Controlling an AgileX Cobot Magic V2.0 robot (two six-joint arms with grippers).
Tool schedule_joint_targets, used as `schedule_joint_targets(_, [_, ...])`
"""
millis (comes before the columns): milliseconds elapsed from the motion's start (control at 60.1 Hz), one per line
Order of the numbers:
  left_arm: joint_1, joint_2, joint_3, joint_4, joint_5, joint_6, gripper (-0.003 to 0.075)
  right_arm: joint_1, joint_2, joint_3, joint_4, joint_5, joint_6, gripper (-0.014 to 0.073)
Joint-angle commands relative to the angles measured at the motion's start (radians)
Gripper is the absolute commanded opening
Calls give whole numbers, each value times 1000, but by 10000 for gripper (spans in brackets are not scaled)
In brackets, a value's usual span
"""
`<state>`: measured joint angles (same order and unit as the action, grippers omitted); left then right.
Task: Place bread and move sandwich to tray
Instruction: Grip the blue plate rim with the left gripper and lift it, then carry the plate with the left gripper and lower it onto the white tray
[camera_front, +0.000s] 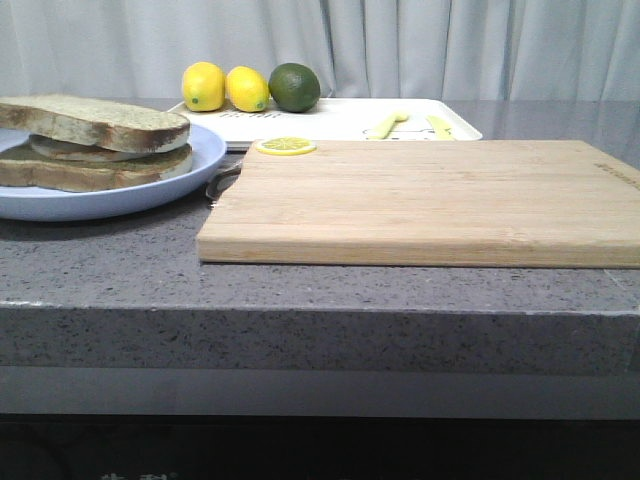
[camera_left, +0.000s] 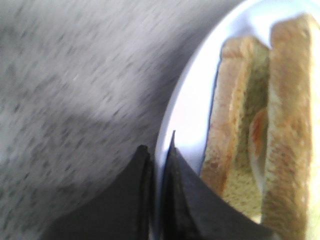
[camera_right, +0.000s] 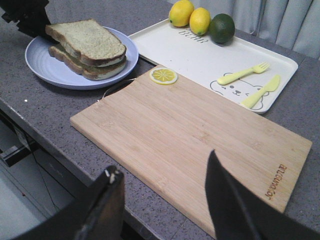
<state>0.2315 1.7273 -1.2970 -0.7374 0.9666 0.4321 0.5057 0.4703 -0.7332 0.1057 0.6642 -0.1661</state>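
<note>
Left wrist view: hand (camera_left: 159, 155) pinching plate (camera_left: 185, 115).

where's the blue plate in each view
Front view: the blue plate sits at the far left, under the sandwich.
Left wrist view: its pale rim curves beside the left pincer, whose fingers close on that rim.
Right wrist view: it lies at upper left.
Shared landmark: the sandwich lying on the plate shows in all three views.

The left gripper (camera_left: 159, 155) is holding its fingers nearly together; the right gripper (camera_right: 165, 195) is hanging with fingers spread wide.
</note>
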Motion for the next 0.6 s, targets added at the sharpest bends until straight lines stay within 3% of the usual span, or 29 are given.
schedule_joint_targets(0, [-6,-44,-81,-119,26,23,-18,-6,3,-27,-3,-79,-1,391])
schedule_joint_targets(333, [-110,8,-308,-187,-17,13,-18,-6,3,-27,-3,-79,-1,391])
schedule_joint_targets(582, [-178,185,-573,-198,-41,-158,-18,-6,3,-27,-3,-79,-1,391])
